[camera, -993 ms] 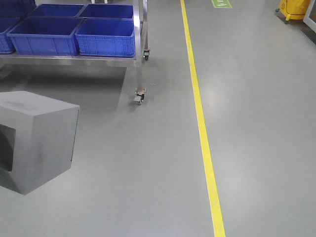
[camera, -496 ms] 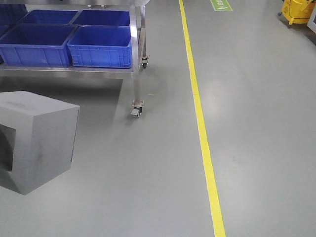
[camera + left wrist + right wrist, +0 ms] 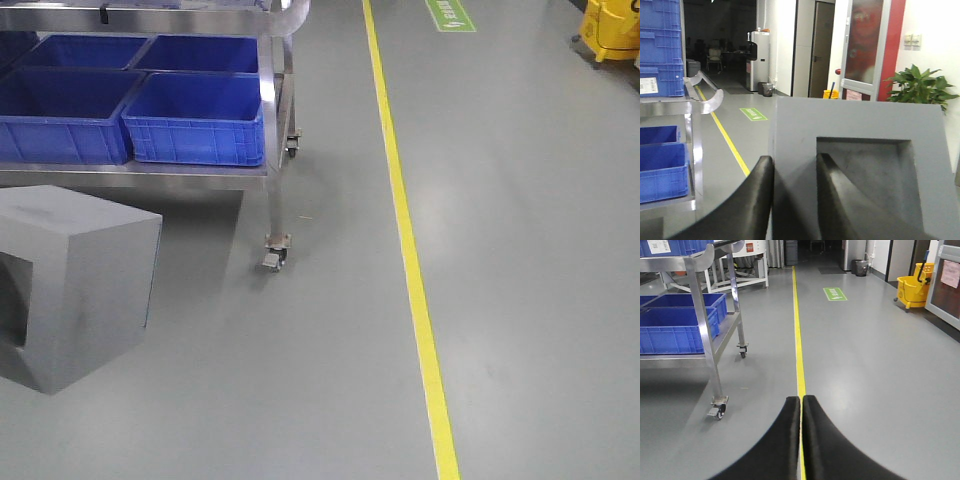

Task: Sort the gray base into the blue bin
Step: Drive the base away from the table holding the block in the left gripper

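Left gripper (image 3: 794, 167) clamped across a wall of the gray base (image 3: 85, 285), one finger in its recess. Base held at lower left, short of the steel cart (image 3: 268, 150). Right gripper (image 3: 801, 402) fingers together, empty. Pickup done; approach and drop into blue bin (image 3: 195, 140) not yet done.

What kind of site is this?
Probably a factory or warehouse floor: a painted yellow floor line, a wheeled steel rack holding blue crates, and a yellow mop bucket at the far side.
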### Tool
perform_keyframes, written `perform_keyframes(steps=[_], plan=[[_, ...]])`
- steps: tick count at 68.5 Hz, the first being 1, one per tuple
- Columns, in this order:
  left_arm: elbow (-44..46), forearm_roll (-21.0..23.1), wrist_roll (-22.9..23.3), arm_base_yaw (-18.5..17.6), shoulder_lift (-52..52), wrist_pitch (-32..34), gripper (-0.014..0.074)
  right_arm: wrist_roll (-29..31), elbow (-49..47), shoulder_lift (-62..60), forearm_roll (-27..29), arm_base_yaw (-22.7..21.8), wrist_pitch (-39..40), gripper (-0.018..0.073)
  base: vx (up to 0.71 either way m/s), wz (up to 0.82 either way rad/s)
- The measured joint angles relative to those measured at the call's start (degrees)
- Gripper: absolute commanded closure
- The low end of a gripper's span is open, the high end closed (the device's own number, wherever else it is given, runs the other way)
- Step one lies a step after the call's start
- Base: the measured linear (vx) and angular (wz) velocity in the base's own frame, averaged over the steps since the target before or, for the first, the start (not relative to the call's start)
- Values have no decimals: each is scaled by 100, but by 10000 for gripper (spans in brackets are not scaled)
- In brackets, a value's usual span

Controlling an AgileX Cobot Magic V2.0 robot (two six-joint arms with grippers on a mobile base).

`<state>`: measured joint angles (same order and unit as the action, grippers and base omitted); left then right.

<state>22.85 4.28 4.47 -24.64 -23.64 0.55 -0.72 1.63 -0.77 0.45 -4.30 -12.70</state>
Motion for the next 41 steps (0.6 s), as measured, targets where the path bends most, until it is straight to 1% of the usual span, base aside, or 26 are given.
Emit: perform_keyframes(steps=[9, 18, 27, 41], plan=[[0, 0, 0, 0, -6, 0, 594, 0, 0, 0, 0, 0, 0, 564, 32, 18], [-2, 0, 0, 0, -6, -5, 594, 0, 0, 0, 0, 0, 0, 564, 27, 41], [-2, 0, 0, 0, -6, -5, 594, 0, 0, 0, 0, 0, 0, 564, 24, 63], [-2, 0, 0, 0, -6, -5, 594, 0, 0, 0, 0, 0, 0, 564, 21, 80]])
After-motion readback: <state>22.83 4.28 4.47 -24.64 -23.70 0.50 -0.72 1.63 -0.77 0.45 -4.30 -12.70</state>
